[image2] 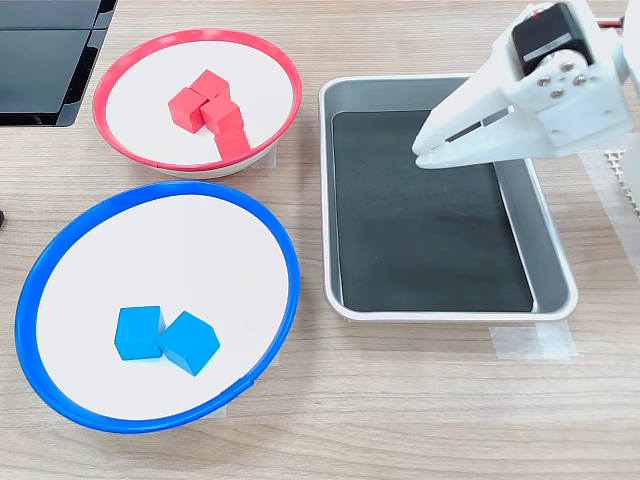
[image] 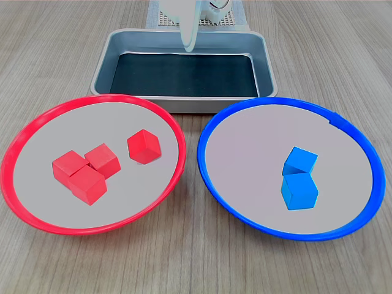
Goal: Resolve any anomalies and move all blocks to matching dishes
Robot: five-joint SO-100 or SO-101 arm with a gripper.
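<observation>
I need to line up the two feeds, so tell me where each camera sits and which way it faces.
First exterior view: low at the table's front, facing the arm across the red-rimmed dish and blue-rimmed dish toward the tray; only the white pincer tip shows, hanging at the top edge.
Second exterior view: high, looking steeply down, with the arm at the second exterior view's right; the pincer, apparently closed and empty, hovers over the tray.
Shared: both dishes, four red blocks, two blue blocks, tray, pincer.

The wooden table (image: 196, 269) carries the red-rimmed dish (image: 18, 147), blue-rimmed dish (image: 211, 131) and grey tray (image: 101, 67).
</observation>
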